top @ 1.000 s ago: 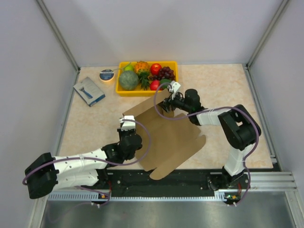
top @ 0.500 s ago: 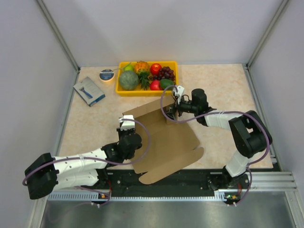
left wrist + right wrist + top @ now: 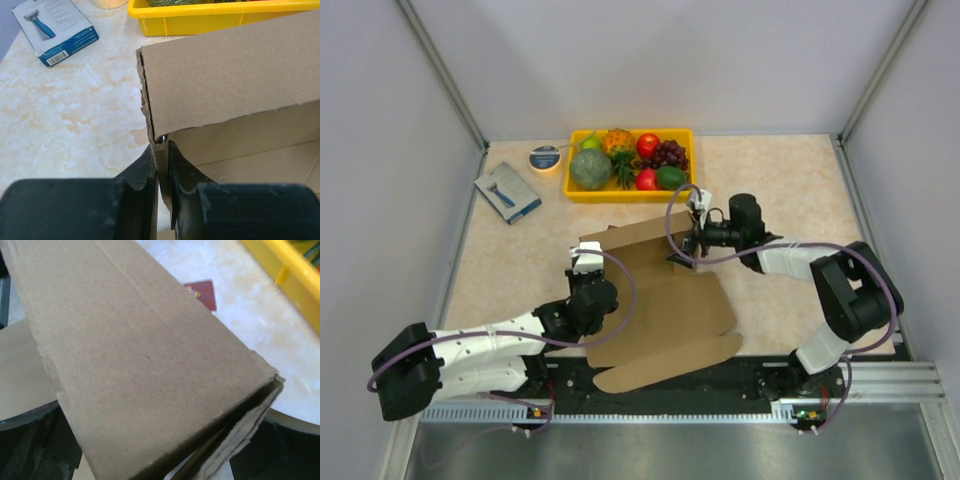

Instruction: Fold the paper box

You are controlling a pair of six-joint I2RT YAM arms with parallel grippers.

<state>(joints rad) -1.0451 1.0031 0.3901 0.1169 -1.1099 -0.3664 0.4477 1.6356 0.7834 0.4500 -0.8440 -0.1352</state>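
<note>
Top external view: one paper box (image 3: 665, 305), a brown die-cut sheet, lies in the middle of the table (image 3: 790, 180). Its far flap is raised and its rounded near flap reaches over the black rail (image 3: 760, 372) at the near edge. Just beyond the raised flap stands one yellow tray (image 3: 620, 196) holding about seven pieces of fruit, crowded together. To the far left lie one blue-and-grey packet (image 3: 507, 192) and one small round roll (image 3: 545, 157), both well apart from the sheet. The right wrist view shows one small dark-red flat piece (image 3: 201, 294) on the table past the flap.

The left gripper (image 3: 159, 152) has its jaws nearly together, pinching the flap's left corner edge. The right gripper (image 3: 690, 240) stands at the flap's right end with its fingers (image 3: 30, 445) spread wide either side of the doubled cardboard, not pinching it.
</note>
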